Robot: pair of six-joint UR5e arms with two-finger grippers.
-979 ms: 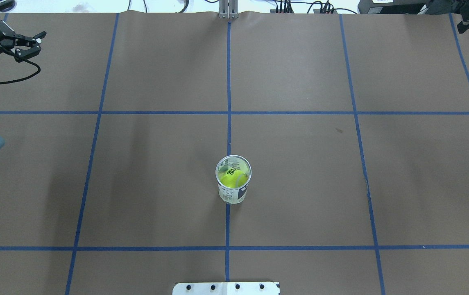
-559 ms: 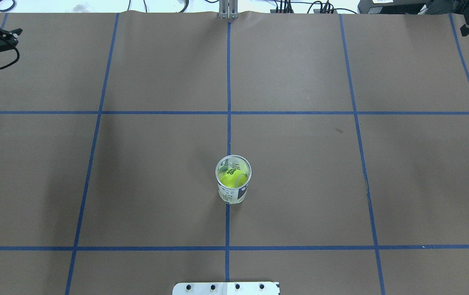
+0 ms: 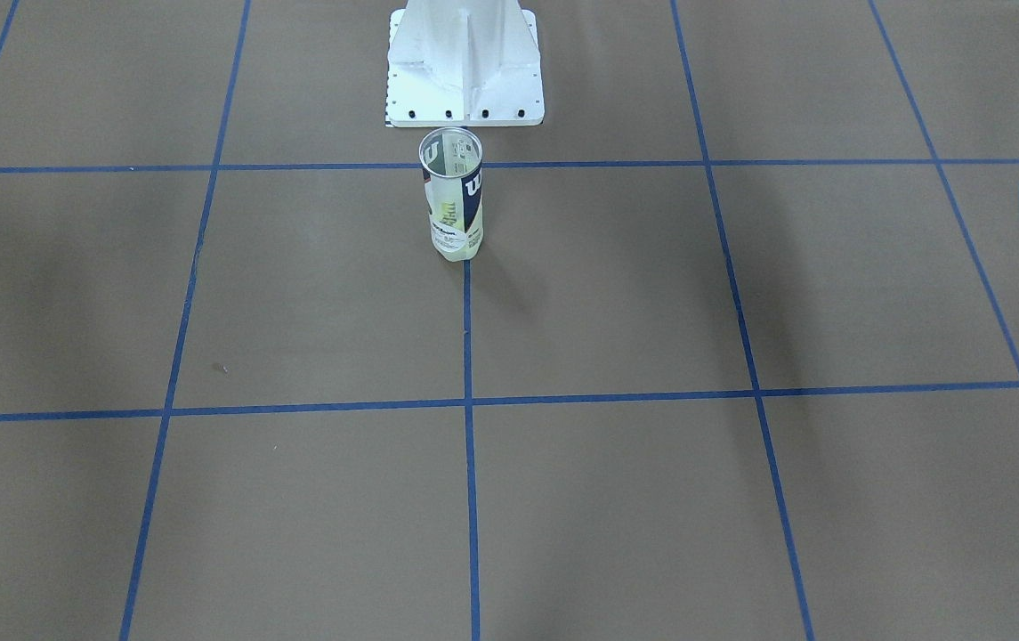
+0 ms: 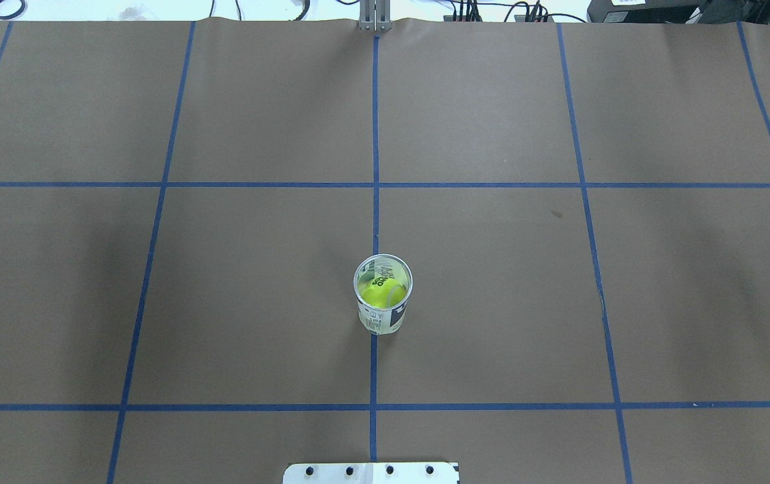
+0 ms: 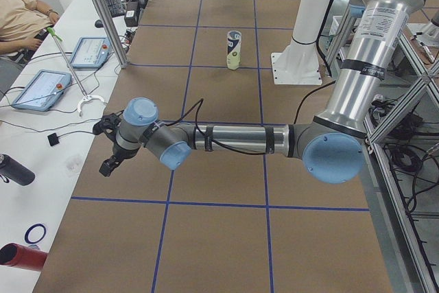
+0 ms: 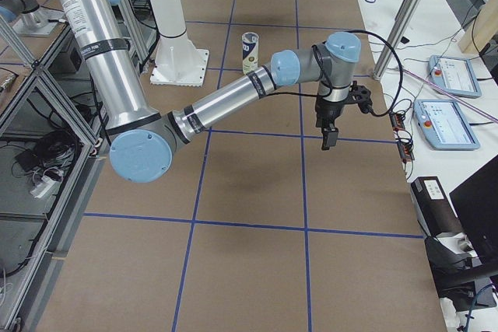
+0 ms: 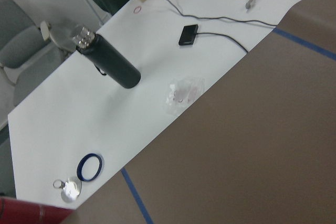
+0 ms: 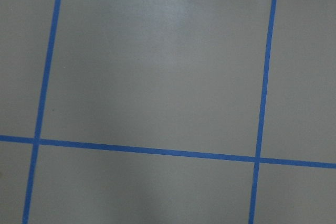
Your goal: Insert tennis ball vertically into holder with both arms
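The holder [image 4: 383,296] is standing upright, long axis vertical, mouth up, well apart from my left gripper [image 5: 108,159] and right gripper [image 6: 328,138]; neither is clenched.

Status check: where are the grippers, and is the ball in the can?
Left gripper out wide left, right gripper out wide right; both open. Tennis ball inside upright holder. White pedestal apart, robot side.

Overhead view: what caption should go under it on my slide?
A yellow ball sits inside the upright clear can on the brown table.
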